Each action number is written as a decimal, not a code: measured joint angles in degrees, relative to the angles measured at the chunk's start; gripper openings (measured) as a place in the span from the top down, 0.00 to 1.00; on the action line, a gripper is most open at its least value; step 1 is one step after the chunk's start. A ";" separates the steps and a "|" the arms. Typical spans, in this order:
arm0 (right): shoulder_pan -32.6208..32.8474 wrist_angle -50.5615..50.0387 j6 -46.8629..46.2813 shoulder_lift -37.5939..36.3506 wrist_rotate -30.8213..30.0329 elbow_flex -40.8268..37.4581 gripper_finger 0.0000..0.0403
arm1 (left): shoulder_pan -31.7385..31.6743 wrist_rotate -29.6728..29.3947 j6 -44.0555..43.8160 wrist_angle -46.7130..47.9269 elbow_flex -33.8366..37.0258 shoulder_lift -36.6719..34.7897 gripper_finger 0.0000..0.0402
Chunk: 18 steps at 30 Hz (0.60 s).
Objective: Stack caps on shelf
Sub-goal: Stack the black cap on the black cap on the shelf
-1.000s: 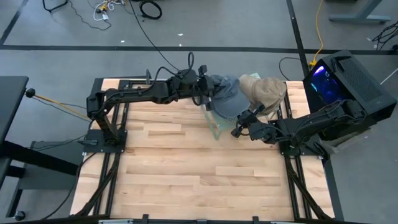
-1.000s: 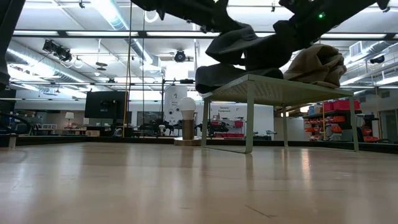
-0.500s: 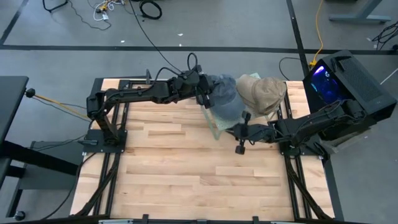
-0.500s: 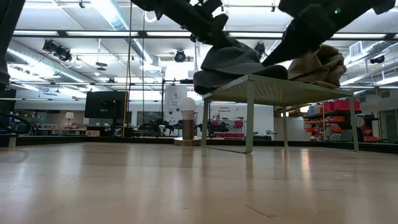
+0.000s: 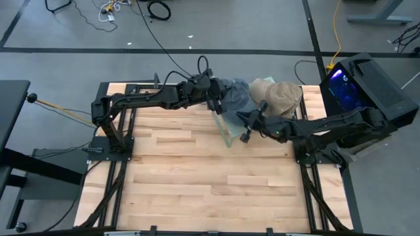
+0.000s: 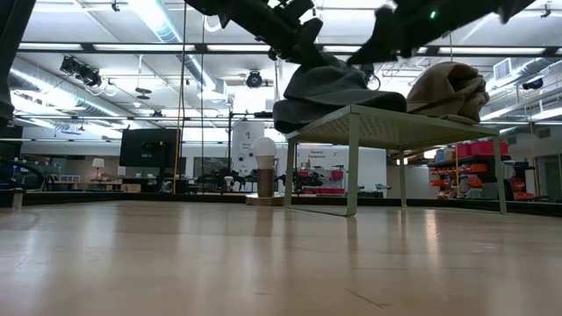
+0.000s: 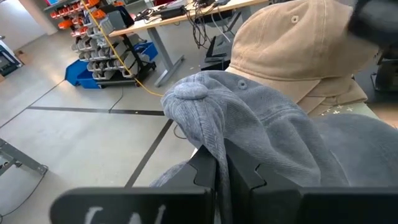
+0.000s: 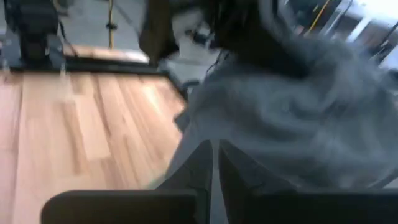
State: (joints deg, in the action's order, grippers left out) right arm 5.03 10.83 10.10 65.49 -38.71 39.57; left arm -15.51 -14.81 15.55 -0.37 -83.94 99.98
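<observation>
A slate blue-grey cap (image 5: pixel 235 97) lies on the left part of the pale green shelf (image 6: pixel 386 118), its crown bunched up (image 6: pixel 332 86). A pile of tan caps (image 5: pixel 280 96) sits on the shelf's right part (image 6: pixel 450 88). My left gripper (image 5: pixel 214 98) reaches in from the table's left and is shut on the grey cap. My right gripper (image 5: pixel 244 132) hovers at the shelf's near side beside the grey cap (image 8: pixel 292 118), fingers together. The picture there is smeared. My left gripper pinches a fold of the grey cap's crown cloth (image 7: pixel 214 146) between its two fingers, coming in about level from the table's left. The cap's button (image 7: pixel 190 91) stands just beyond the fingers. The cap rests on the shelf top, its cloth slack. My right gripper: I cannot tell whether it touches the grey cap.
The shelf's near left corner (image 5: pixel 228 136) juts over the wood table (image 5: pixel 197 177), which lies open toward the near edge. A black box with blue light (image 5: pixel 367 82) stands off the table's right far corner. Cables run across the floor beyond the far edge.
My right gripper left the grey cap's near edge, dropped back toward the near edge, then swung up and toward the far edge again beside the cap. The grey cap, first held raised and spread, settled onto the shelf and bunched toward my left gripper, which stayed shut on it.
</observation>
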 joint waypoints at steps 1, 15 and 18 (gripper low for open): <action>-1.42 -1.19 -1.03 0.36 1.96 0.00 0.93 | 0.00 0.00 -0.02 0.01 0.00 0.00 0.95; -11.68 -9.30 -11.00 4.00 12.84 0.26 0.93 | 0.00 -0.36 0.50 0.38 0.02 0.07 0.95; -11.79 -9.45 -11.13 4.09 12.82 0.26 0.93 | 0.02 -4.37 3.68 0.64 0.02 0.07 0.95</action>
State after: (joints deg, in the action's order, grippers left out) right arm -6.76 1.38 -1.03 69.58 -25.89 39.83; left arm -15.49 -19.18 19.23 0.27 -83.92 100.05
